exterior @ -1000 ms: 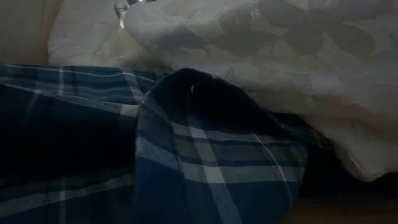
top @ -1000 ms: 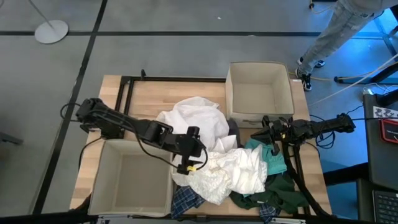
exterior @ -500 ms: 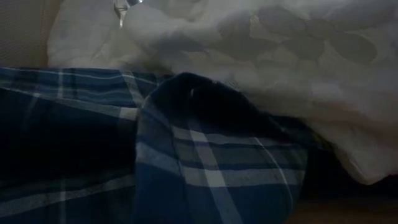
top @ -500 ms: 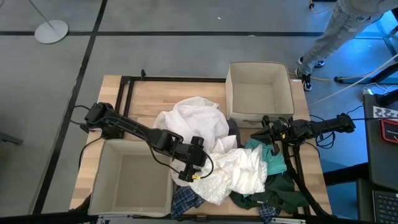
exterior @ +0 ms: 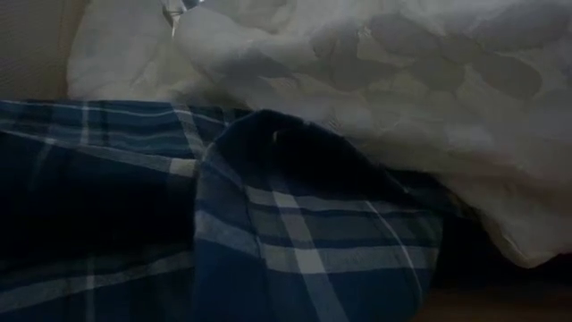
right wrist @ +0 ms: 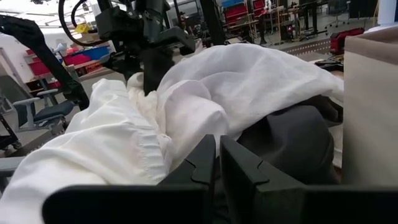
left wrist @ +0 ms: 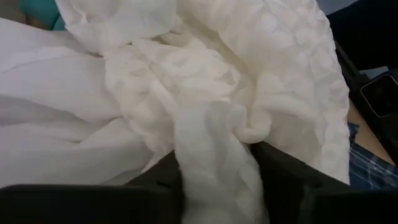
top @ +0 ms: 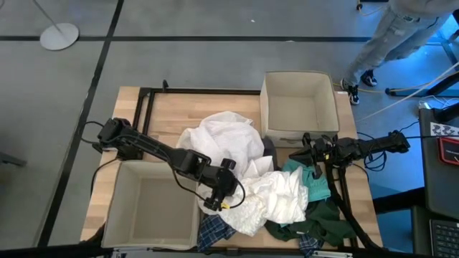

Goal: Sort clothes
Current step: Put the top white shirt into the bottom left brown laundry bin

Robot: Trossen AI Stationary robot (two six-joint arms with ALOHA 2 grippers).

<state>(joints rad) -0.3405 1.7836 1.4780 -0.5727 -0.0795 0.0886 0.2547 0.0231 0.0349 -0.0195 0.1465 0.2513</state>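
Crumpled, textured white garment (left wrist: 249, 81)

White garment (left wrist: 205, 155) is filling the gap between the left gripper (left wrist: 217, 186) fingers, hiding their tips and how far they are apart. Plaid shirt (exterior: 268, 233) is blocking the low view; the picture's edges are cutting it off. Under the white garment, the dark grey garment (right wrist: 292, 146) is showing only partly. A person (top: 401, 29) beyond the table is being cropped to legs.
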